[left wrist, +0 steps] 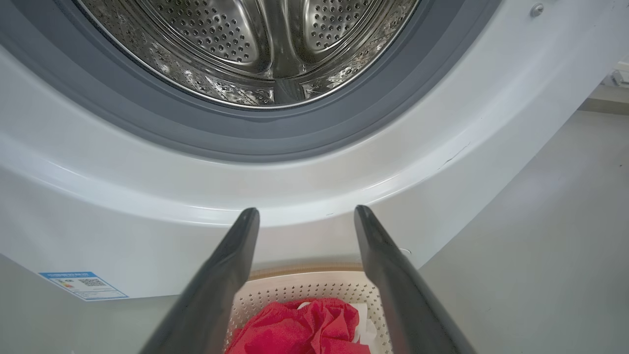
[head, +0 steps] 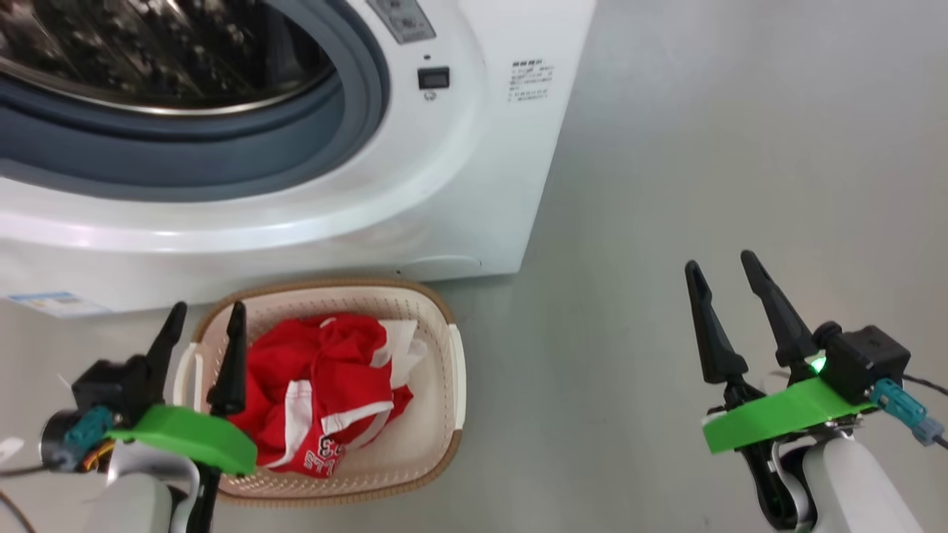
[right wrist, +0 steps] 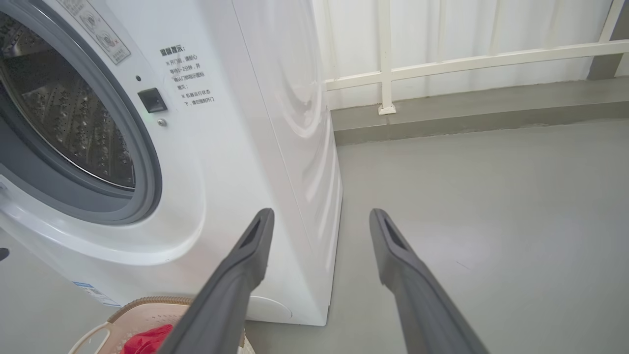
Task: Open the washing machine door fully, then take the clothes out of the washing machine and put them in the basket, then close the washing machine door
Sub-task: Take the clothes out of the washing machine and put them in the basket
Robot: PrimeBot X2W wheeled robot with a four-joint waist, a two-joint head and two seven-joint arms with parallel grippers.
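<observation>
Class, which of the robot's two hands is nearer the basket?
The left hand: in the head view its fingers cross the left rim of the basket, while the right hand is over bare floor, off to the side.

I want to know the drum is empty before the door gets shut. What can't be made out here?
Drum: upper part cut off by the top edge, head and left wrist views; head view blurred.
Basket: lower layers hidden under the top clothes, head view.
Printed text on the washing machine: too small, head view.

Clothes (left wrist: 300, 327) in basket (left wrist: 304, 290) — left gripper (left wrist: 305, 216) open
</observation>
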